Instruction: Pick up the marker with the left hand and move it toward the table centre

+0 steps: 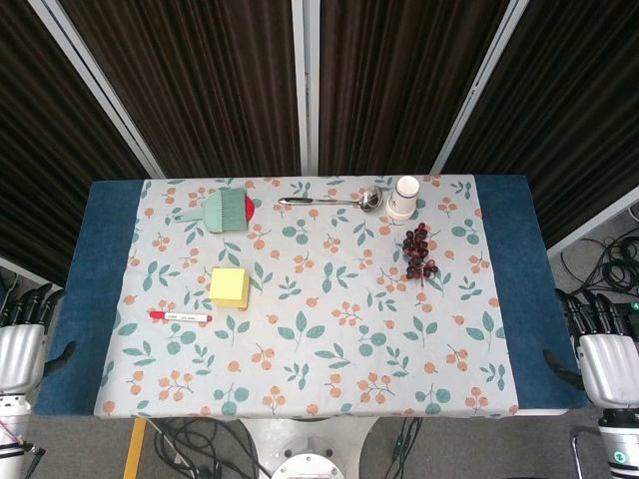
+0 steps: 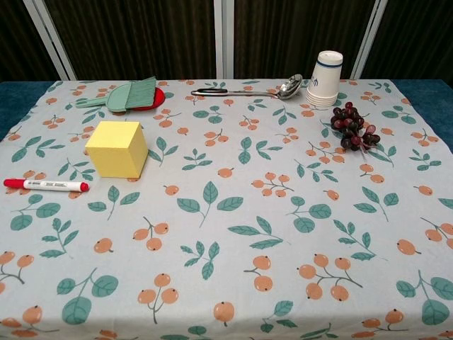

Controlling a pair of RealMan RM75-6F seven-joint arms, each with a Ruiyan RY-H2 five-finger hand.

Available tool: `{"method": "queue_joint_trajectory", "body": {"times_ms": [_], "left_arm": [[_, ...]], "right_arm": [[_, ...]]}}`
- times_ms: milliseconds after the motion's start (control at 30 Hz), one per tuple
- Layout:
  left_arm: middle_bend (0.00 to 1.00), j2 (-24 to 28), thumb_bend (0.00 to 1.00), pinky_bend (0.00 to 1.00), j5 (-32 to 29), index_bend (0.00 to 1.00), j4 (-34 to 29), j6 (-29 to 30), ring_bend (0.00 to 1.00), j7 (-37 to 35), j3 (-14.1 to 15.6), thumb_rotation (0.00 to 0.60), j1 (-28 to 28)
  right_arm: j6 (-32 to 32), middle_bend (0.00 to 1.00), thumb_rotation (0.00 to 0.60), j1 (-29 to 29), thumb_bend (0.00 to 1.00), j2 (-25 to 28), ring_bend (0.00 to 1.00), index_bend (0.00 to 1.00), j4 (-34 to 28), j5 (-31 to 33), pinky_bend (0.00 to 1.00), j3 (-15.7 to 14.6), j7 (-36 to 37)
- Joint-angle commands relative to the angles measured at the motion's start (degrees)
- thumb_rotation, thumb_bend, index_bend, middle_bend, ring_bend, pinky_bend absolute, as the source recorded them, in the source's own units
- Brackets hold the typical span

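So starting on the far left, the left hand (image 1: 22, 344) is hanging just off the table's edge, beside the blue cloth (image 1: 100, 230). It's holding nothing, and its dark fingers (image 1: 30, 299) are pointing up and sitting slightly apart. It's only showing in the head view.

The marker (image 1: 181, 317) is lying flat on the floral tablecloth (image 1: 319, 329) near the left edge, red cap (image 2: 13, 183) pointing left, well apart from that hand. Just behind it and a bit to the right, a yellow cube (image 2: 117, 148) is sitting near it but not touching.

Further back, a green brush (image 2: 127, 95) is lying on top of a red disc (image 2: 154, 99). Moving toward the middle of the far edge, a metal ladle (image 2: 248, 91) is lying flat with its bowl just beside an upside-down paper cup (image 2: 325, 78). A bunch of dark grapes (image 2: 352, 126) is sitting just in front of the cup.

Over on the far right, the right hand (image 1: 609, 354) is hanging off the table edge too, gripping nothing, fingers (image 1: 589, 304) upright and a little spread.
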Motion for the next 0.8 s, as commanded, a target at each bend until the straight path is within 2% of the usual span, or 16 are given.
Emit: {"method": "queue_joint_trajectory", "body": {"times_ms": [33, 300, 400, 600, 800], "left_arm": [[0.21, 0.20, 0.28, 0.19, 0.06, 0.21, -0.57, -0.47, 0.14, 0.05, 0.07, 0.600, -0.12], [0.19, -0.22, 0.28, 0.19, 1.30, 0.21, 0.34, -0.80, 0.14, 0.03, -0.20, 0.600, -0.81], [0.23, -0.43, 0.28, 0.19, 0.49, 0.26, 0.15, -3.05, 0.14, -0.27, -1.18, 0.600, -2.37], [0.39, -2.80, 0.27, 0.20, 1.14, 0.40, 3.12, -9.62, 0.16, -2.93, -3.30, 0.600, -8.19], [0.43, -6.35, 0.28, 0.20, -0.47, 0.42, 7.43, -19.23, 0.18, -1.84, -4.23, 0.600, -14.76]], "right_arm": [[-0.05, 0.14, 0.600, 0.05, 0.15, -0.07, 0.00, 0.05, 0.14, 0.06, 0.00, 0.03, 0.16], [0.70, 0.14, 0.600, -0.24, 0.16, -0.12, 0.00, 0.05, 0.93, -0.12, 0.00, 0.03, 1.08], [0.90, 0.14, 0.600, -0.09, 0.16, -0.10, 0.00, 0.05, 1.20, -0.34, 0.00, 0.21, 1.26], [0.49, 0.14, 0.600, 0.79, 0.16, 0.13, 0.00, 0.05, 1.26, -0.85, 0.00, 0.68, 1.36], [-0.12, 0.14, 0.600, 1.11, 0.16, 0.08, 0.00, 0.05, 1.52, -0.32, 0.00, 0.78, 1.44]]}}
